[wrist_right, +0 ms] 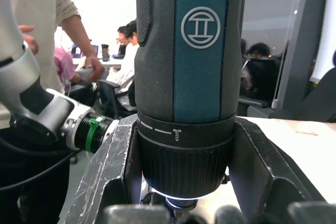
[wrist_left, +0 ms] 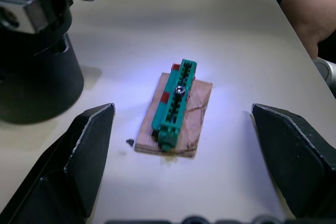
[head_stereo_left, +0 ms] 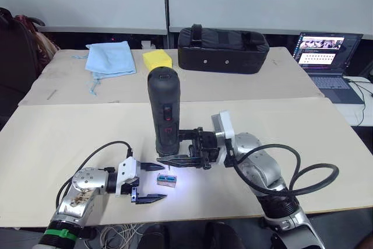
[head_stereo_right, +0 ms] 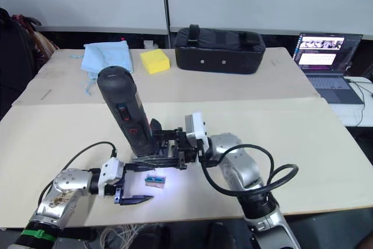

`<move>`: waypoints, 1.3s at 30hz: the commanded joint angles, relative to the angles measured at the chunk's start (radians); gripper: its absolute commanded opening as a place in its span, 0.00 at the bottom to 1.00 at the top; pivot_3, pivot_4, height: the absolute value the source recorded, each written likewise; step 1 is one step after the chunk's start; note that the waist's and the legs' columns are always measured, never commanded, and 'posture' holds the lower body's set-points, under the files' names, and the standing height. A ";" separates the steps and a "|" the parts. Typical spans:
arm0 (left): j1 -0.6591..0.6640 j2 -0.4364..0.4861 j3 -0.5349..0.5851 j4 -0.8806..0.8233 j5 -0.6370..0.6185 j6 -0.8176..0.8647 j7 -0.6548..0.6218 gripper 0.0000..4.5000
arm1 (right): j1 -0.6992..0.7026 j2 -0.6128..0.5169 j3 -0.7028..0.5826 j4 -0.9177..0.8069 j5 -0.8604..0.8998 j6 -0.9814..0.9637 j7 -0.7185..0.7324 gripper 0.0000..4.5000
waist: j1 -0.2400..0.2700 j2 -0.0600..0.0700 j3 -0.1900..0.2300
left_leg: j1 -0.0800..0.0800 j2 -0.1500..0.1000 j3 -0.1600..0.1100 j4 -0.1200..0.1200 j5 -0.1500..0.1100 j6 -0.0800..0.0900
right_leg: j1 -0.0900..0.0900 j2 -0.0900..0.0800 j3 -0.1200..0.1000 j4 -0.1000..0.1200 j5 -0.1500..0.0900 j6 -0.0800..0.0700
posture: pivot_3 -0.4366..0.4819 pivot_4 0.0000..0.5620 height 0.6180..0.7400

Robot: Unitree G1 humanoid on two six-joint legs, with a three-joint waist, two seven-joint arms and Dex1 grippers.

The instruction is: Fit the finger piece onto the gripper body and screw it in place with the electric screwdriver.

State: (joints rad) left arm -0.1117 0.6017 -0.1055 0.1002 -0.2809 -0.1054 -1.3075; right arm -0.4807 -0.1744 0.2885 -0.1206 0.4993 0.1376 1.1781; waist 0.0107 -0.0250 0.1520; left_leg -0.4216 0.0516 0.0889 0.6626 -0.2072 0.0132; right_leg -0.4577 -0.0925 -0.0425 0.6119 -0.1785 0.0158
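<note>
The right hand [head_stereo_left: 182,160] covers the low end of the electric screwdriver [head_stereo_left: 164,111]; its bit tip pokes out just below the fingers.

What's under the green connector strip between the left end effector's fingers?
The green connector strip lies on a small tan block, which rests on the table. A red bit shows at the strip's edge. The block's surface beneath the strip is covered.

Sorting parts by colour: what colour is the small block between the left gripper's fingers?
Green on a tan base, clearest in the left wrist view.
</note>
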 commanded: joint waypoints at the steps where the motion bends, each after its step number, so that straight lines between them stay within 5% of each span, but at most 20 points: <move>1: -0.009 -0.022 -0.037 0.012 0.010 0.010 0.009 0.98 | -0.021 0.040 0.012 -0.006 -0.011 -0.062 -0.002 0.42 | 0.001 0.000 0.000 | 0.000 0.000 0.000 0.000 0.000 0.000 | 0.000 0.000 0.000 0.000 0.000 0.000 | 0.48 0.27 1.00; 39: -0.041 -0.025 -0.073 0.069 0.037 0.008 0.024 0.98 | -0.014 0.061 0.042 0.140 -0.079 -0.147 0.050 0.42 | 0.003 0.001 0.000 | 0.001 -0.001 0.000 0.001 0.000 0.000 | 0.002 0.000 0.000 0.001 0.000 0.000 | 0.48 0.27 1.00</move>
State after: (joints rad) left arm -0.1588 0.5870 -0.1494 0.1449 -0.2703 -0.1168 -1.3001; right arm -0.4810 -0.1265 0.3407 0.0420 0.4045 0.0186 1.2226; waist 0.0134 -0.0244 0.1516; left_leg -0.4203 0.0508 0.0885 0.6637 -0.2070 0.0133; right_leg -0.4556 -0.0930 -0.0423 0.6130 -0.1783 0.0160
